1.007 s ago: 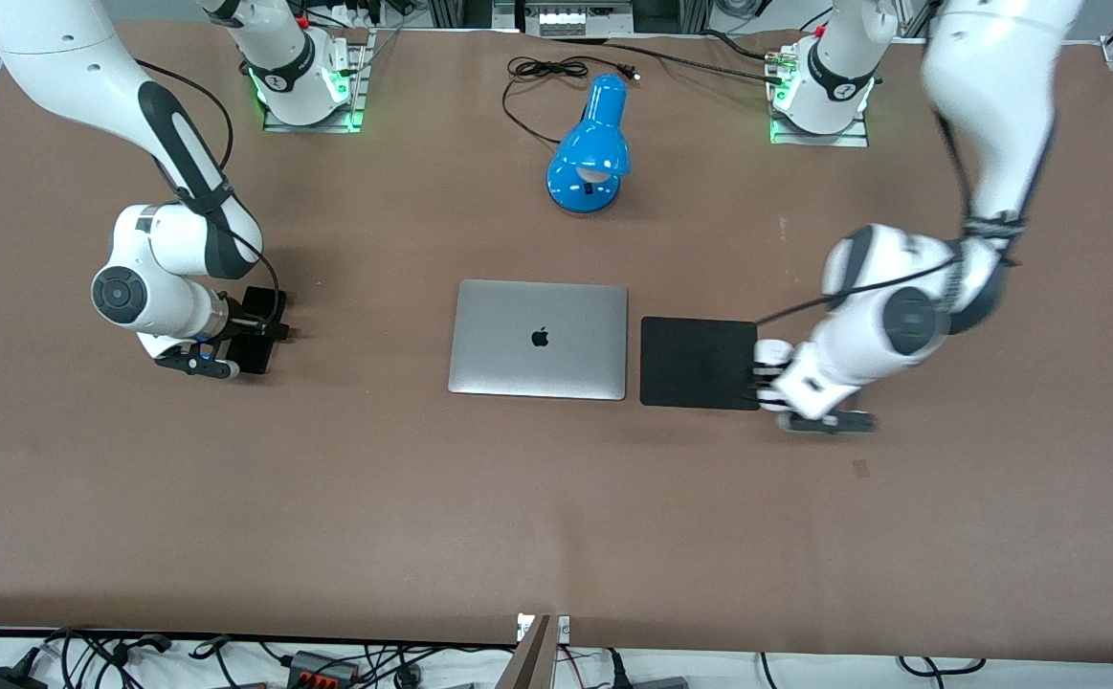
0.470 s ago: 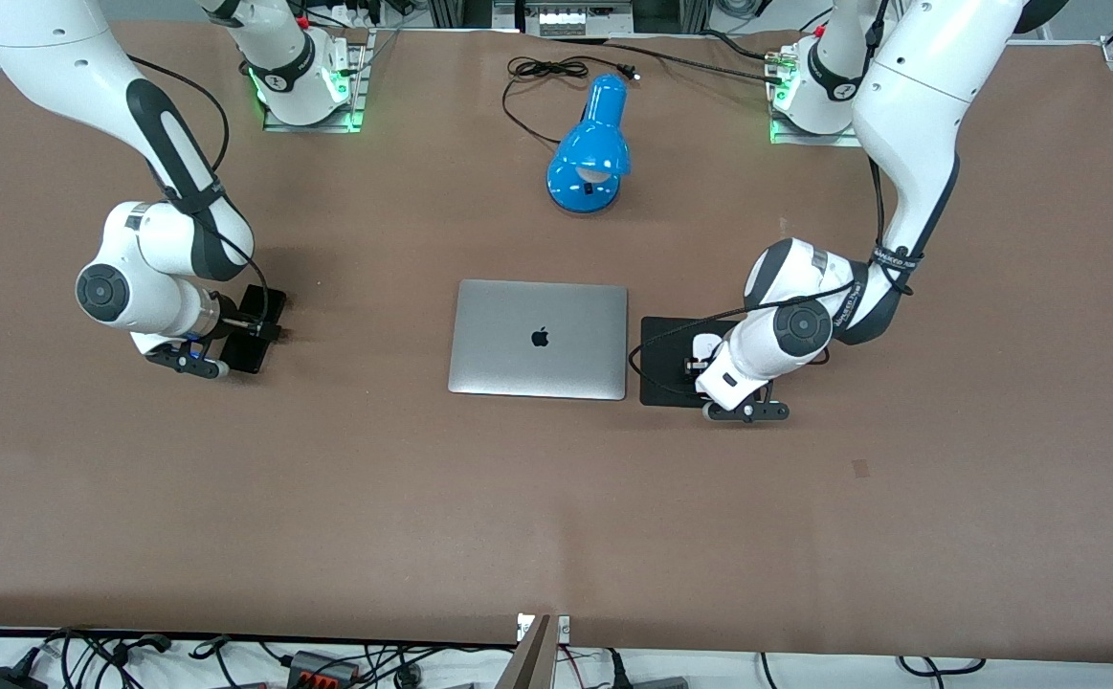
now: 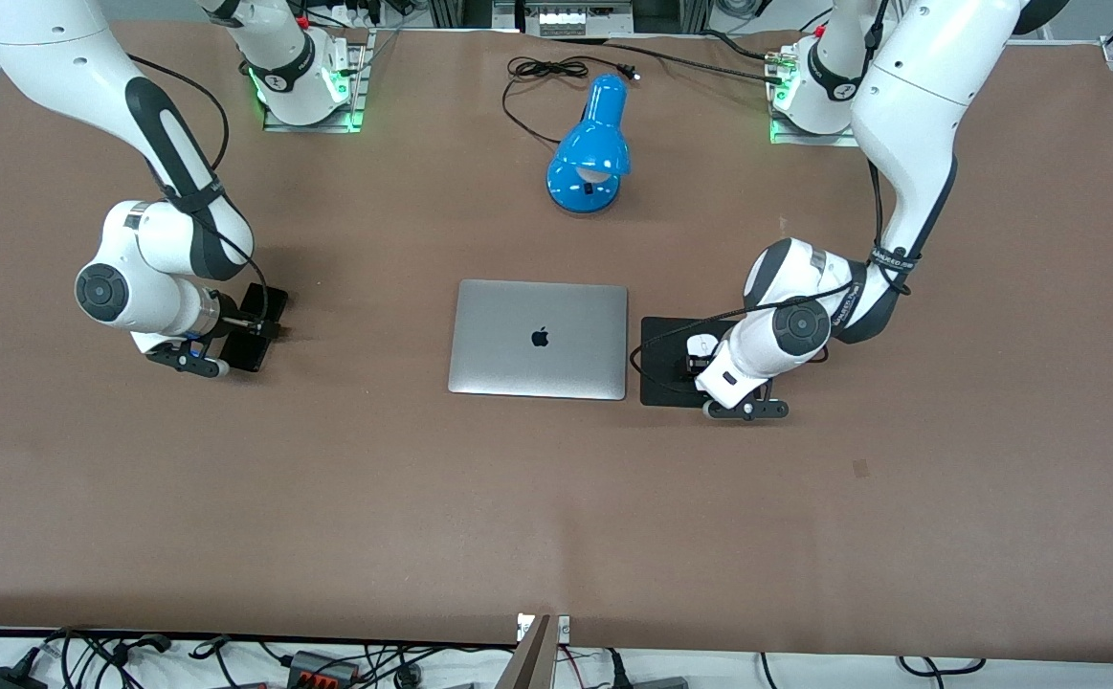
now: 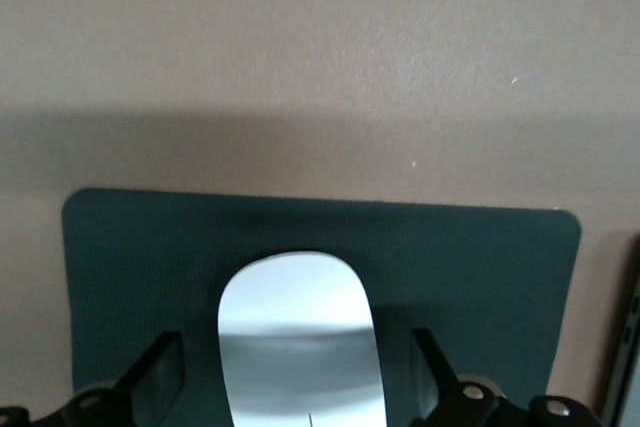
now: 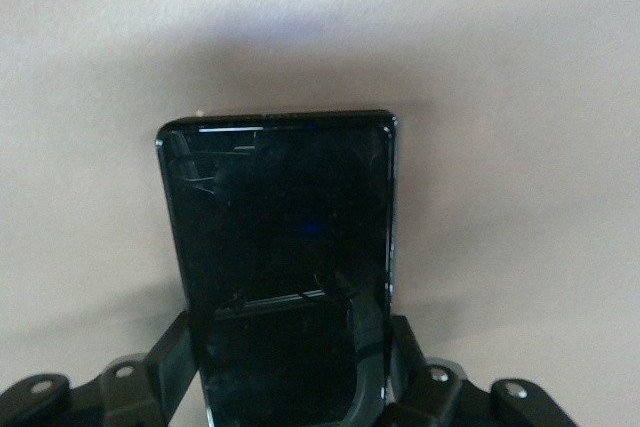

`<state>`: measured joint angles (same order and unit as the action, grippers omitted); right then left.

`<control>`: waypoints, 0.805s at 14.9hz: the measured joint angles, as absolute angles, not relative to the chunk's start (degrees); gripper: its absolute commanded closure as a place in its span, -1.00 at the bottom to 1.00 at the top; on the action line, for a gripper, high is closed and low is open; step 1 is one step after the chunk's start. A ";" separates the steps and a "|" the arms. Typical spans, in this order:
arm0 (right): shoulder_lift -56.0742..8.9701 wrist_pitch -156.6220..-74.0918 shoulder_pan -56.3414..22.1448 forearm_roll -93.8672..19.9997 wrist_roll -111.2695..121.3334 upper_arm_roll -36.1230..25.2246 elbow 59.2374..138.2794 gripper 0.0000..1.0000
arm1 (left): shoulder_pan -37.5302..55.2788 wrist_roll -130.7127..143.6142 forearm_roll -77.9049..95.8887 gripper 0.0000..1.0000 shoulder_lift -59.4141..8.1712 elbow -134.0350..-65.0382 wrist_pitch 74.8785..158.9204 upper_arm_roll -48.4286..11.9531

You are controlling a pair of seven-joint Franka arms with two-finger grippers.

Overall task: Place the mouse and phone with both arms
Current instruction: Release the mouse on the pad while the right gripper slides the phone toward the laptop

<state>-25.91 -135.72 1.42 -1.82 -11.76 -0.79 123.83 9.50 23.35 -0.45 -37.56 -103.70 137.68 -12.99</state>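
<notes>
The white mouse (image 3: 702,342) lies on the square black mat (image 3: 671,368) beside the laptop. My left gripper (image 3: 701,352) is low over it and open. In the left wrist view the mouse (image 4: 300,332) rests on the mat (image 4: 480,267), with a gap to each of the fingers (image 4: 160,372) of my left gripper (image 4: 297,392). The black phone (image 3: 248,356) is at the right arm's end of the table. My right gripper (image 3: 255,330) is shut on its sides, low over the table. The right wrist view shows the phone (image 5: 280,217) between my right gripper's (image 5: 290,362) fingers (image 5: 178,347).
A closed silver laptop (image 3: 539,338) lies mid-table, close to the mat's edge. A blue desk lamp (image 3: 592,153) with a black cable (image 3: 542,72) stands farther from the front camera. Both arm bases sit along the table's edge farthest from the front camera.
My left arm swung in from its end of the table and brought the mouse onto the mat. My right gripper with the phone stayed nearly in place.
</notes>
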 measured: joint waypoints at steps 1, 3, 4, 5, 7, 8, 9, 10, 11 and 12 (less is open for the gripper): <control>-25.76 -134.69 1.39 -1.82 -11.74 -0.24 123.72 0.49 | 9.49 23.37 -0.45 -1.00 -36.94 -103.38 137.75 -12.98; -24.94 -131.86 1.34 -1.82 -11.74 1.92 122.73 0.49 | 9.31 23.47 -0.45 -1.00 -34.46 -102.16 136.72 -12.73; -24.30 -130.70 1.32 -1.83 -11.74 3.47 122.02 0.49 | 8.89 23.47 -0.45 -1.00 -33.05 -100.94 134.35 -12.37; -23.69 -129.98 1.29 -1.83 -11.78 5.50 121.25 0.49 | 8.13 23.30 -0.45 -1.00 -31.81 -99.25 130.73 -12.04; -22.82 -129.34 1.07 -1.84 -12.06 10.06 119.75 0.49 | 6.20 22.44 -0.86 -1.00 -30.16 -94.84 122.06 -11.61; -22.77 -129.27 0.82 -1.84 -12.19 11.97 119.10 0.49 | 5.34 21.59 -2.21 -1.00 -29.80 -92.47 118.02 -11.42; -22.86 -129.27 0.25 -1.85 -12.36 13.34 118.52 0.49 | 4.55 20.25 -4.74 -1.00 -29.68 -90.15 114.45 -11.38; -23.04 -129.27 -0.85 -1.91 -13.50 14.07 117.98 0.49 | 3.84 17.96 -8.04 -1.00 -29.67 -88.00 111.26 -11.35; -23.42 -129.29 -2.33 -1.90 -16.21 14.31 117.46 0.49 | 3.36 15.11 -11.06 -1.00 -29.62 -86.26 108.29 -11.34; -24.14 -129.36 -3.86 -1.88 -19.32 14.33 116.78 0.49 | 3.01 12.33 -13.57 -1.00 -29.45 -84.93 105.03 -11.32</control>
